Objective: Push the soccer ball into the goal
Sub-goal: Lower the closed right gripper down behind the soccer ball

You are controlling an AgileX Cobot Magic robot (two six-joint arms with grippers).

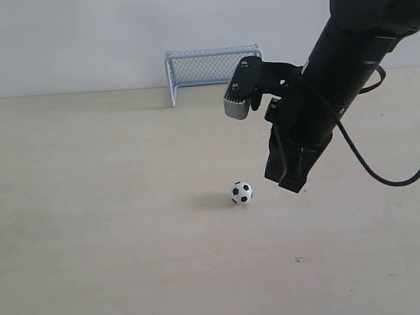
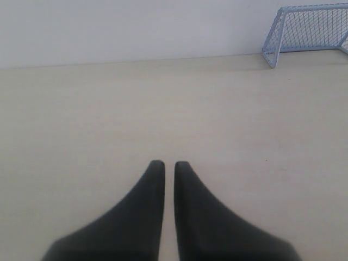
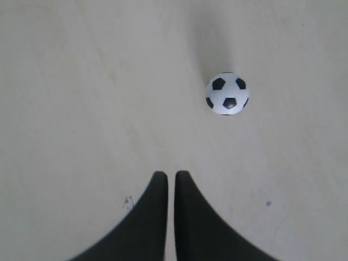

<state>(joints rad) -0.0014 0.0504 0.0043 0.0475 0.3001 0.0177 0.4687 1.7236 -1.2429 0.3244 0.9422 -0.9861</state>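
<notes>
The soccer ball (image 1: pixel 241 192), white with black patches, rests on the pale table near the middle of the exterior view. My right gripper (image 1: pixel 291 182) hangs just to its right, a short gap away, shut and holding nothing. From the right wrist view the ball (image 3: pixel 227 93) lies ahead of the shut gripper (image 3: pixel 171 174) and off to one side. The light-blue-framed goal (image 1: pixel 208 66) stands at the back of the table against the wall, partly hidden by the right arm. My left gripper (image 2: pixel 169 163) is shut and empty, with the goal (image 2: pixel 307 32) far ahead of it.
A plain white wall runs behind the table (image 1: pixel 92 207). A black cable (image 1: pixel 371 165) loops off the right arm. A small dark mark (image 1: pixel 297 259) sits on the table surface in front of the ball.
</notes>
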